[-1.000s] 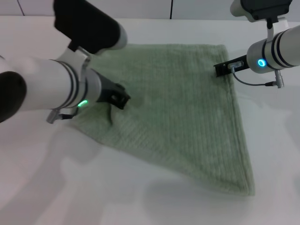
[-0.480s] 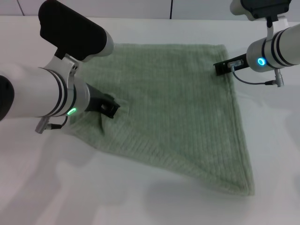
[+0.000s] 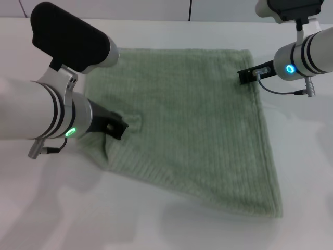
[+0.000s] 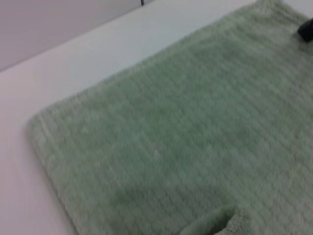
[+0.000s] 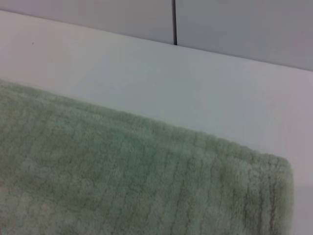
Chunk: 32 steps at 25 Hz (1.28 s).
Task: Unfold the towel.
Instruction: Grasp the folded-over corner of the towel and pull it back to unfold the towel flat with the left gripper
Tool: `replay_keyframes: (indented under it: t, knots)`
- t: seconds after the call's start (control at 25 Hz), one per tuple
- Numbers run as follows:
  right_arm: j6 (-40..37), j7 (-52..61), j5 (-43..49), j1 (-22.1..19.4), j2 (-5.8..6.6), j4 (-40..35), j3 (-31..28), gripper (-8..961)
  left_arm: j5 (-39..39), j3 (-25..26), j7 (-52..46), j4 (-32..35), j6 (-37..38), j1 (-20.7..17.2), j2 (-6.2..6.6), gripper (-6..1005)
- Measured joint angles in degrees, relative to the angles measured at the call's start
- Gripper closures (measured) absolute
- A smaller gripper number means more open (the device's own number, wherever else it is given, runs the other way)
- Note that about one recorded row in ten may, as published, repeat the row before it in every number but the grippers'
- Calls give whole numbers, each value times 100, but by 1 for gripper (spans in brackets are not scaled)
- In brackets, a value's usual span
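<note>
The pale sage-green towel (image 3: 197, 120) lies on the white table, its far edge straight and its near right corner pointing towards me. My left gripper (image 3: 120, 127) is shut on a puckered fold of the towel at its left side. That fold also shows in the left wrist view (image 4: 215, 223), with the towel (image 4: 186, 127) spread beyond it. My right gripper (image 3: 245, 76) rests at the towel's far right edge, just below the corner. The right wrist view shows that corner of the towel (image 5: 146, 181) from close up.
The white table (image 3: 156, 224) stretches bare to the near side and to the left of the towel. A pale wall with a dark seam (image 5: 173, 22) rises behind the table's far edge.
My left gripper has moved left and towards me, pulling the towel's left fold with it. The towel's left side has shifted. The right arm has not moved.
</note>
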<state>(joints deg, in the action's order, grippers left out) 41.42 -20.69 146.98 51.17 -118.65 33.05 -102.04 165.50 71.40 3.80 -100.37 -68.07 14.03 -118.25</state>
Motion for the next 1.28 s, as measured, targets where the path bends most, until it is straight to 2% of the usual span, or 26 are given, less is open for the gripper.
replay_keyframes:
  t: [0.48, 0.84, 1.28]
  knots:
    - [4, -19, -3, -13, -9, 0, 0, 954, 6, 121, -11, -43, -326, -260, 4, 978]
    - [13, -19, -4, -23, -9, -1, 0, 954, 10, 137, -32, -61, -602, -250, 11, 977]
    - [15, 12, -4, 1, -9, 15, 0, 954, 9, 61, -197, -404, -1208, -185, -2, 975]
